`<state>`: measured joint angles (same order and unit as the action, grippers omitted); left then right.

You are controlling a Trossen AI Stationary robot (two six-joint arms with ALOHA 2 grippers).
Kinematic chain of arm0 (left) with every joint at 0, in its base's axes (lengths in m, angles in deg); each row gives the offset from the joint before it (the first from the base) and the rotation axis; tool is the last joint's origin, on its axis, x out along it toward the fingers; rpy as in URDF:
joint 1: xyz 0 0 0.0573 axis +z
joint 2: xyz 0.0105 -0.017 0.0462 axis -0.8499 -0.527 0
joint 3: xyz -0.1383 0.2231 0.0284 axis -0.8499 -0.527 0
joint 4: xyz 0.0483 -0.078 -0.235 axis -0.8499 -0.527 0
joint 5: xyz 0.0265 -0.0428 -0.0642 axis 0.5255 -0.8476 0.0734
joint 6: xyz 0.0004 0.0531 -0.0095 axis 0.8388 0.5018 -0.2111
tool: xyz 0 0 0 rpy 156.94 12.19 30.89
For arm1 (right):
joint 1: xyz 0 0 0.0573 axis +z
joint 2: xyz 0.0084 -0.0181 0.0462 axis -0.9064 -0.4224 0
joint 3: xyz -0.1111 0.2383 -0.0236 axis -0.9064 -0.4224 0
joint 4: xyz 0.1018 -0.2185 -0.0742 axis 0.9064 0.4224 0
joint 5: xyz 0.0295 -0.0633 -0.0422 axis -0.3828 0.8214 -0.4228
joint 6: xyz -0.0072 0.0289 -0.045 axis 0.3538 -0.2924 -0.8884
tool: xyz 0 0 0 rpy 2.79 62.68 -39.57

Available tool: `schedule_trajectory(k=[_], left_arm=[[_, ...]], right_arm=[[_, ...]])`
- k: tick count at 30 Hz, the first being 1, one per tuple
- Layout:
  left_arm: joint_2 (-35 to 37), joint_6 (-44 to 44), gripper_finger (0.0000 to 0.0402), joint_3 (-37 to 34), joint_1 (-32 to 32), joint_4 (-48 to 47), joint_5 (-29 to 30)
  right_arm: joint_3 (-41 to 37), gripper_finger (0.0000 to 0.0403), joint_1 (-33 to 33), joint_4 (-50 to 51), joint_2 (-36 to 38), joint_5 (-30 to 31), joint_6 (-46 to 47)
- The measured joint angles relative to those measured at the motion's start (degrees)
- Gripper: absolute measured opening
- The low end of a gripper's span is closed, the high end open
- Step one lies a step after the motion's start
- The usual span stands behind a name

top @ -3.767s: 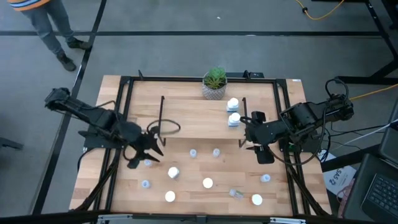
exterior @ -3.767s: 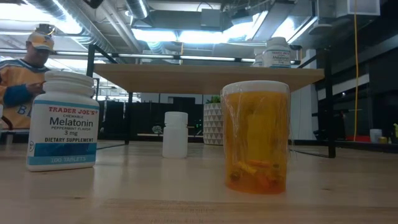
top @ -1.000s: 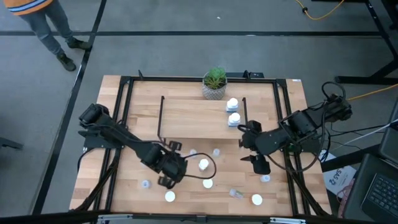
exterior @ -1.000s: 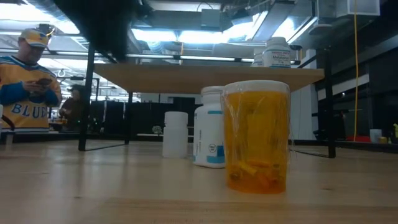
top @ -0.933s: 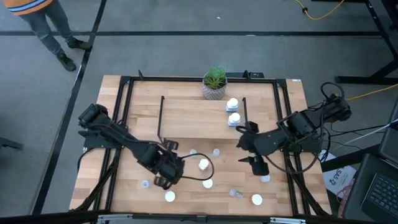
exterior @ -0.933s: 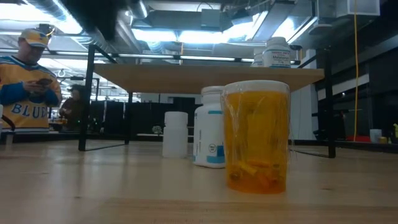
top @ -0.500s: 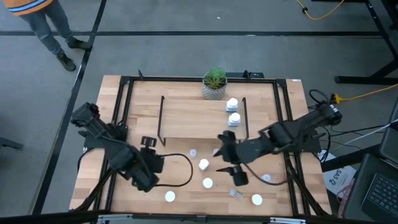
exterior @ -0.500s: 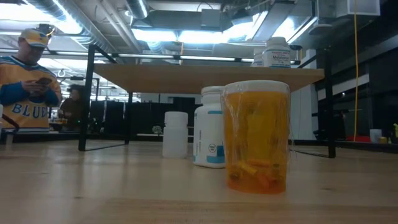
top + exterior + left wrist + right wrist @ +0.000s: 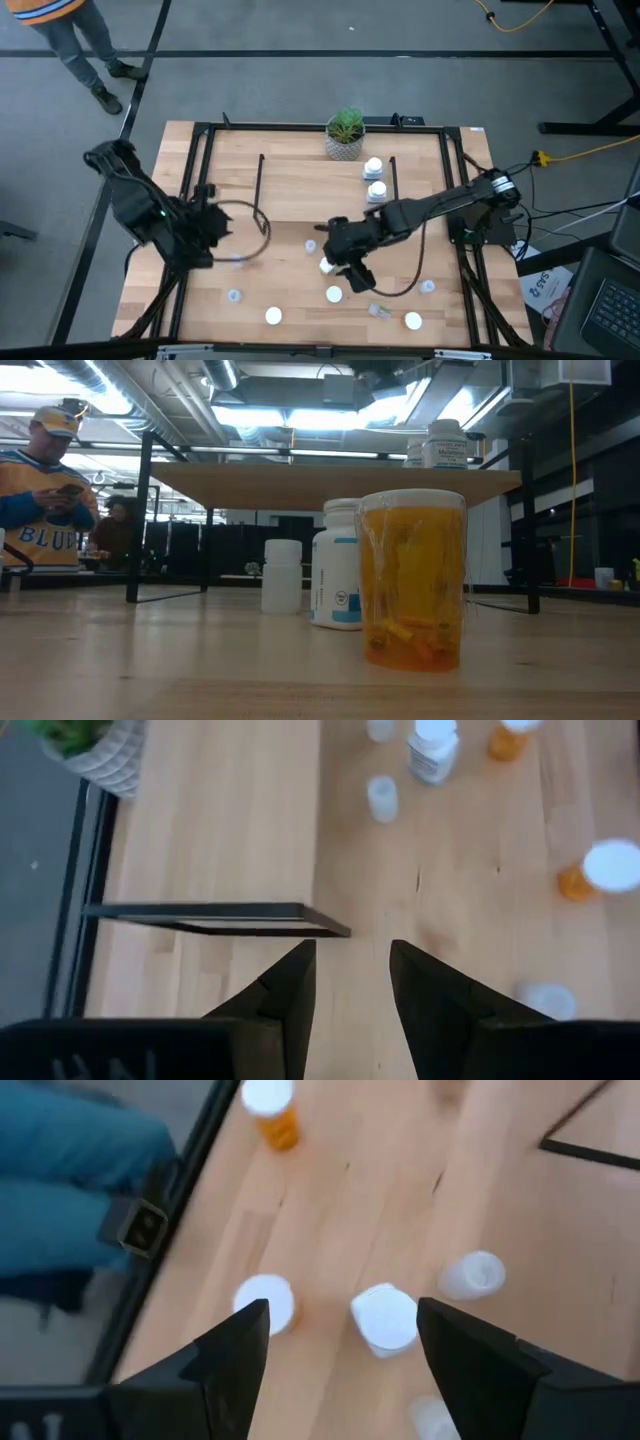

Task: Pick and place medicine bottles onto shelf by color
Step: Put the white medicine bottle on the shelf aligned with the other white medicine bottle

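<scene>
The right gripper (image 9: 340,258) reaches in from the right edge of the high view to the middle of the table, spread wide and empty, and a white-capped bottle (image 9: 327,265) stands upright directly under it; in the right wrist view that same white-capped bottle (image 9: 384,1318) sits between the two dark fingers (image 9: 235,1355), nearer one than the other, so the coming move looks like a slanted descent at an angle to the bottle's vertical axis. The right arm is clearly the nearer one. The left gripper (image 9: 205,232) is at the left of the high view beside the shelf (image 9: 300,190), its fingers (image 9: 285,995) a narrow gap apart and holding nothing. Two white bottles (image 9: 375,178) already stand at the shelf's right end, near the potted plant (image 9: 345,132). Other bottles are scattered across the light wooden tabletop (image 9: 450,300) toward the bottom of the frame, including an orange bottle (image 9: 412,578) close to the low camera. Beyond the table, at the left edge of the low view, a person (image 9: 45,490) stands.
</scene>
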<state>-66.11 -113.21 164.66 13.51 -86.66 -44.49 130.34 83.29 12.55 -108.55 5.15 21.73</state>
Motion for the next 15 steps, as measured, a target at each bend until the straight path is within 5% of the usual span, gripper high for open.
schedule_trajectory(k=[15], left_arm=[[9.4, -1.5, 0.0124, -12.3, -1.5, 7.2, 9.0]], right_arm=[[0.0, 0.0257, -0.1, 0.0, -11.2, 8.8, -6.8]])
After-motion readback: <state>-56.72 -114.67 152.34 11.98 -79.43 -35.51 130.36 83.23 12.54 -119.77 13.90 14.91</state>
